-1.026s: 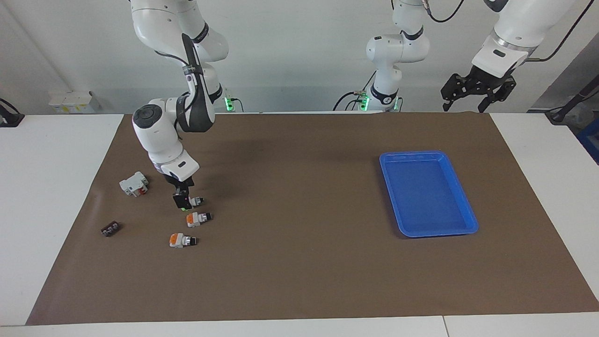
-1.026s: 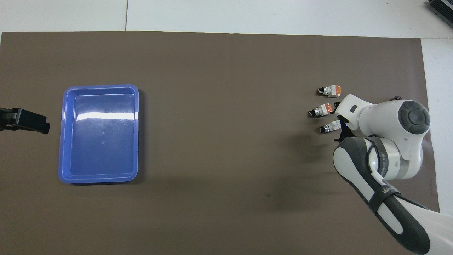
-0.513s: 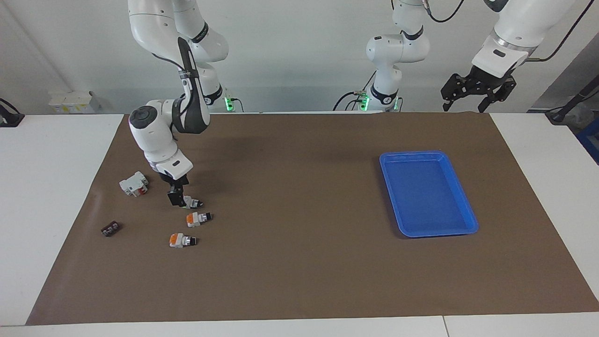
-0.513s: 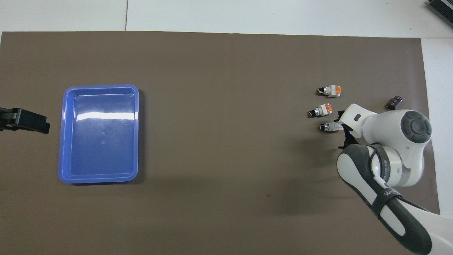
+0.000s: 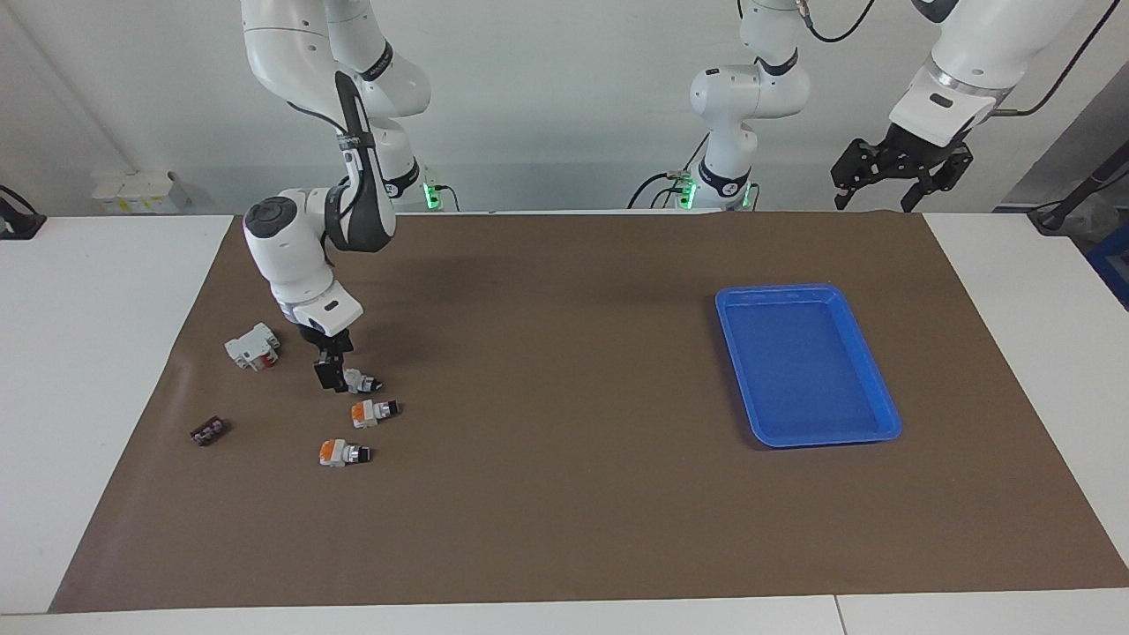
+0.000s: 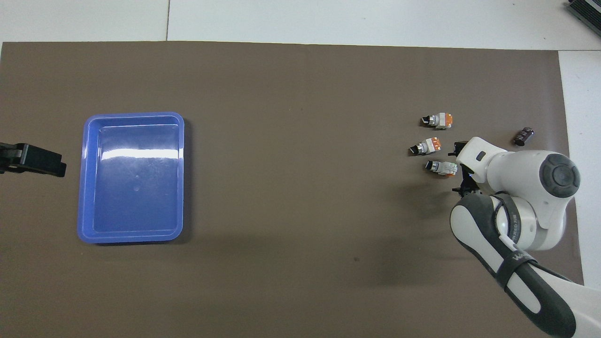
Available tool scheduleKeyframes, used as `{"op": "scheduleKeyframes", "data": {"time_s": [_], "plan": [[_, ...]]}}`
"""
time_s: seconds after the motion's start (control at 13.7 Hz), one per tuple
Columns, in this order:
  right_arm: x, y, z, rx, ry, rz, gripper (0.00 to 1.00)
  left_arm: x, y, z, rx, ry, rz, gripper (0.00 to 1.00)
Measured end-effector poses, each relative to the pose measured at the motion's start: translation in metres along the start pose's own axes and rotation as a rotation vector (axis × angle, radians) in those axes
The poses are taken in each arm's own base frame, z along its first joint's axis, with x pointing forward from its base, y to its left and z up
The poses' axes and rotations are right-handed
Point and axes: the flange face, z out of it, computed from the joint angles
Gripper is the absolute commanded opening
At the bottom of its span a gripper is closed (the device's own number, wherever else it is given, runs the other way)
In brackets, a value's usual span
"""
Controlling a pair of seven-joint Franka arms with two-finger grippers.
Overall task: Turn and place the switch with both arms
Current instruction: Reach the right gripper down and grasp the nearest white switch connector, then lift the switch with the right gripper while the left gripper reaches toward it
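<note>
The switch (image 5: 360, 382) lies on the brown mat at the right arm's end of the table, its black tip pointing toward the mat's middle. It also shows in the overhead view (image 6: 440, 166). My right gripper (image 5: 332, 377) is down at the mat and open at the switch's coloured end. In the overhead view the right wrist covers most of that gripper. My left gripper (image 5: 900, 172) waits open and empty, raised above the mat's edge at the left arm's end, and it shows at the overhead view's edge (image 6: 35, 160).
Two orange-ended switches (image 5: 375, 411) (image 5: 344, 453) lie just farther from the robots than the switch. A white block with a red part (image 5: 253, 346) and a small black part (image 5: 208, 431) lie beside them. A blue tray (image 5: 803, 362) sits toward the left arm's end.
My right gripper has shifted a little toward the robots. The switch has turned slightly on the mat. The green end no longer shows. The left arm has not moved.
</note>
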Motion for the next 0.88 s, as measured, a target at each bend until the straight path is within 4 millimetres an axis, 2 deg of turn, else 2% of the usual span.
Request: {"op": "scheduleKeyframes", "data": {"time_s": [0.22,0.29,0.37,0.44,0.51,0.59,0.88], "plan": [[0.0000,-0.0019,0.0021,0.018,0.001,0.107,1.00,0.0000,0.0000,0.0000,0.000,0.000,0.000,1.00],[0.0001,-0.0028,0.0034,0.025,0.001,0.133,0.95,0.0000,0.0000,0.0000,0.000,0.000,0.000,1.00],[0.0002,-0.0035,0.0052,0.029,0.001,0.147,0.78,0.0000,0.0000,0.0000,0.000,0.000,0.000,1.00],[0.0002,-0.0040,0.0068,0.032,0.000,0.155,0.43,0.0000,0.0000,0.0000,0.000,0.000,0.000,1.00],[0.0002,-0.0043,0.0082,0.035,0.000,0.157,0.14,0.0000,0.0000,0.0000,0.000,0.000,0.000,1.00],[0.0002,-0.0045,0.0092,0.037,0.000,0.160,0.00,0.0000,0.0000,0.0000,0.000,0.000,0.000,1.00],[0.0007,-0.0049,0.0099,0.040,-0.001,0.219,0.00,0.0000,0.0000,0.0000,0.000,0.000,0.000,1.00]]}}
